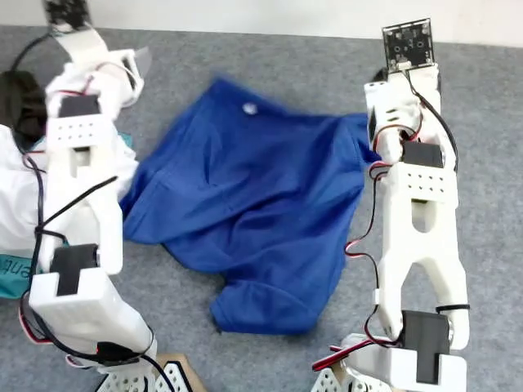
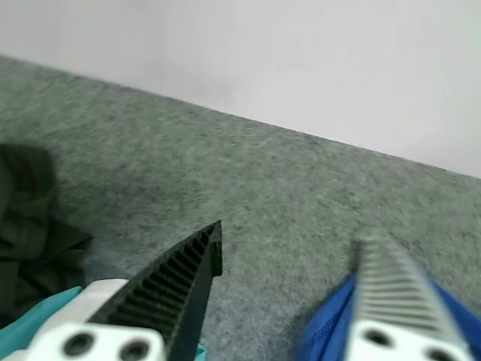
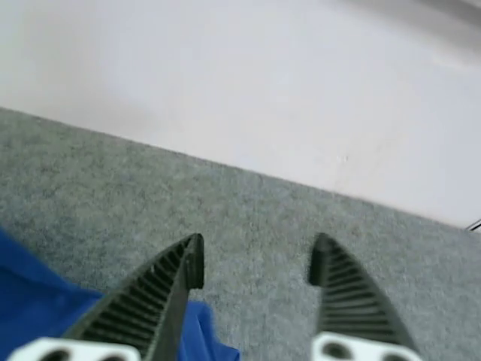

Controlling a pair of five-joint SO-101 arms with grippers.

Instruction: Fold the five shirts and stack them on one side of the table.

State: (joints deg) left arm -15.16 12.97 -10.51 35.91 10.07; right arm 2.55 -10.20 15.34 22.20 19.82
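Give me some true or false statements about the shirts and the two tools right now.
1. The blue shirt lies between the left arm and the right arm. True.
2. The blue shirt is neatly folded. False: it lies loose and rumpled.
3. The left tool is shut on cloth. False: it is open and holds nothing.
4. The right tool is open. True.
5. White cloth lies by the left arm. True.
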